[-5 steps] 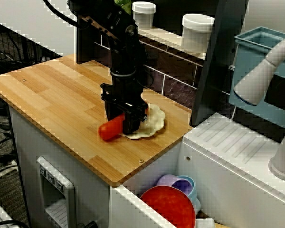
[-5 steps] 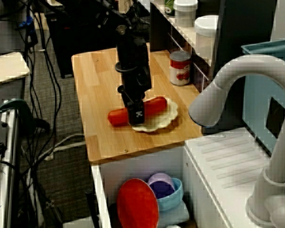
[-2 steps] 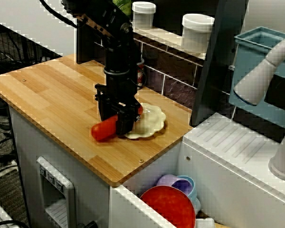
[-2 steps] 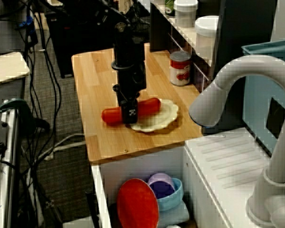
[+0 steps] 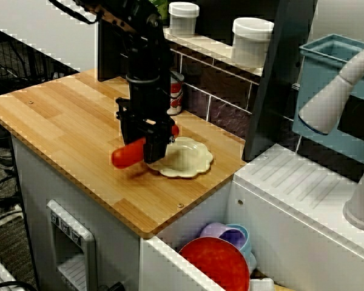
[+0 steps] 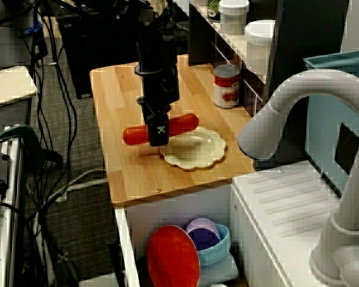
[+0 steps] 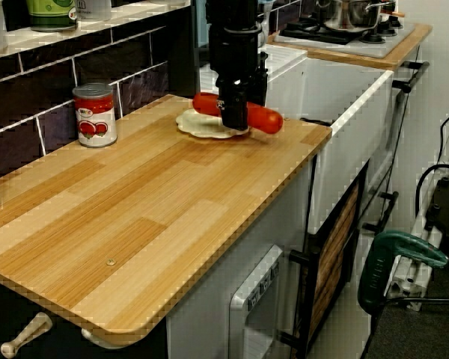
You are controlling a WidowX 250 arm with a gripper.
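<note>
My black gripper is shut across the middle of a red sausage, holding it level a little above the wooden counter. In the view over the sink the sausage hangs beside and just over the far left rim of a cream scalloped plate, which lies bare. The view along the counter shows the gripper pointing straight down, the sausage sticking out on both sides, and the plate behind it.
A red tomato can stands by the dark tiled back wall. White jars sit on the shelf above. A grey faucet and white sink unit lie to the right. A red plate and bowls sit below the counter's edge.
The gripper has risen and moved away from the plate toward the counter's open side, carrying the sausage off the plate. The plate now lies uncovered.
</note>
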